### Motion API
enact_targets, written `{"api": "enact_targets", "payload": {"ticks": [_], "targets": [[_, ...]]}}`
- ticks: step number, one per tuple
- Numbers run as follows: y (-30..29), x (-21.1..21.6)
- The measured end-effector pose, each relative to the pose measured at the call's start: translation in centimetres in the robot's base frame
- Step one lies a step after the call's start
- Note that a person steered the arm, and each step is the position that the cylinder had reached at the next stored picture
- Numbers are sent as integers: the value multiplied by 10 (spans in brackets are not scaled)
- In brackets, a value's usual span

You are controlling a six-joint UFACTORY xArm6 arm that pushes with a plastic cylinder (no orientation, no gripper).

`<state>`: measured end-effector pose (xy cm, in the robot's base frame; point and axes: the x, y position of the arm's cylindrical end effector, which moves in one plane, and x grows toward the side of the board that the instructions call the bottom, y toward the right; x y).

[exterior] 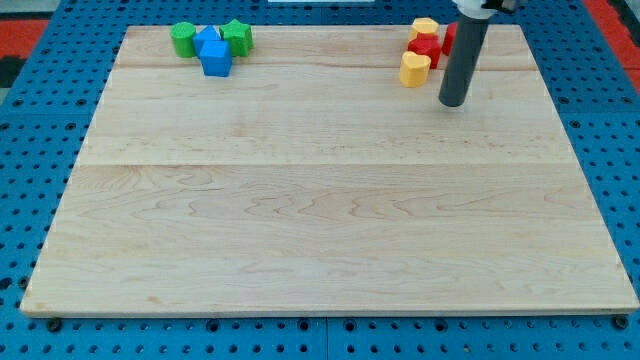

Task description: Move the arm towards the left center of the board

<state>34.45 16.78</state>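
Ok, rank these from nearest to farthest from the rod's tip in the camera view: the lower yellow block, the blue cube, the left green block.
From my tip, at the view's top right:
1. Lower yellow block, just to its left.
2. Blue cube, far across at top left.
3. Left green block, leftmost of that cluster, slightly farther.

A straight, smooth, dark grey cylindrical rod with a faint sheen along its length. My tip [453,103] ends flat and blunt. At the view's top, a pale collar with a darker band caps the rod.
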Motion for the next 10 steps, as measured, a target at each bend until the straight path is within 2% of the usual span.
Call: {"api": "enact_targets", "payload": {"ticks": [1, 2, 3, 5, 6, 8, 10], "targets": [[9, 23], [-26, 85], [-41, 114], [-41, 128], [-59, 138], [-137, 154], [-288, 138]]}}
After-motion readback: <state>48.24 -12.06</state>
